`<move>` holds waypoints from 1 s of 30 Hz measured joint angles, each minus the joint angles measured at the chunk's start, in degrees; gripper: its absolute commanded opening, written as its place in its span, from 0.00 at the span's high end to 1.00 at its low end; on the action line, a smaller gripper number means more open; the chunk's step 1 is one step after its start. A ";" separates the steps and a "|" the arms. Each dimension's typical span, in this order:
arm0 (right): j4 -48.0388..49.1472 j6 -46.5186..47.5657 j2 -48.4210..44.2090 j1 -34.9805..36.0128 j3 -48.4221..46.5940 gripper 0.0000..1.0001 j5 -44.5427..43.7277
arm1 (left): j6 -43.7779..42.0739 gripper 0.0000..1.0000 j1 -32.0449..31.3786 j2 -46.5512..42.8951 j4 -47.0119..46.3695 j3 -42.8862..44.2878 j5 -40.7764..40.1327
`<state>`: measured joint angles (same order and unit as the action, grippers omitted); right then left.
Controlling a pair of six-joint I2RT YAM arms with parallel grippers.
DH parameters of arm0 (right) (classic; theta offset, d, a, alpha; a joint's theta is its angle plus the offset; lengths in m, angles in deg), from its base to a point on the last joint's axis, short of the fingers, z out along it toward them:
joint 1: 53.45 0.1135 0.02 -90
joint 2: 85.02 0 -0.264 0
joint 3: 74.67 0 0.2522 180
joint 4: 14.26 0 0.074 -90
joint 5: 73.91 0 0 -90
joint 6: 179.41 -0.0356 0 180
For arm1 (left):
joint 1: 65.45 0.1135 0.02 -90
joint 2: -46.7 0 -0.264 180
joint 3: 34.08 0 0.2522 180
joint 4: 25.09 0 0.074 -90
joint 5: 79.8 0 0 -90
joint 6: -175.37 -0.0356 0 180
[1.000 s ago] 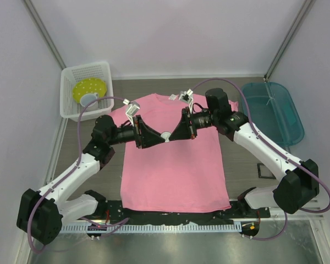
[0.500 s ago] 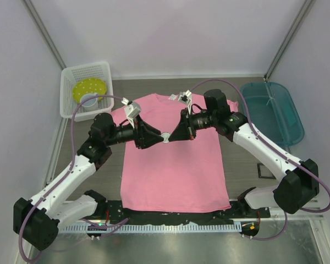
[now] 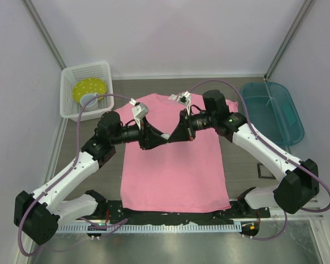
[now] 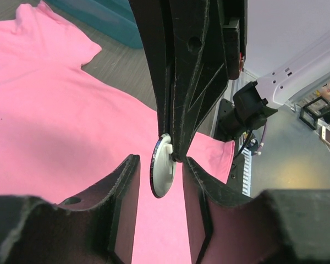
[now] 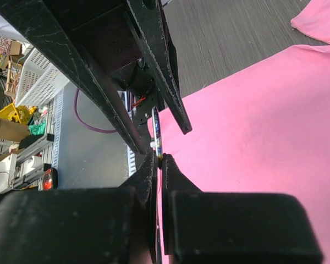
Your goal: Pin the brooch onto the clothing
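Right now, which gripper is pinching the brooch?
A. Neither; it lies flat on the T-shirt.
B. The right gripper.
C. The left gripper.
B: the right gripper is shut on the edge of the brooch, holding it above the pink T-shirt, while the left gripper stands open with a gap on each side of it.

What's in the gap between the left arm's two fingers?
The brooch, pinched at its rim by the right fingers; the left fingers stand open either side. The left wrist view shows it.

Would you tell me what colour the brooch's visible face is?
Whitish; the brooch shows best in the left wrist view.
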<state>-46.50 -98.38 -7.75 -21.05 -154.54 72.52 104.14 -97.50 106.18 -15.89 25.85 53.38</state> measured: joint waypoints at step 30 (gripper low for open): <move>-7.50 6.99 0.00 -0.22 -2.99 0.99 -5.60 | 6.97 0.56 9.49 -3.85 0.24 -2.97 0.22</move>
<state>-54.00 -91.39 -7.75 -21.27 -157.54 66.92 111.11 -88.01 102.34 -15.65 22.88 53.60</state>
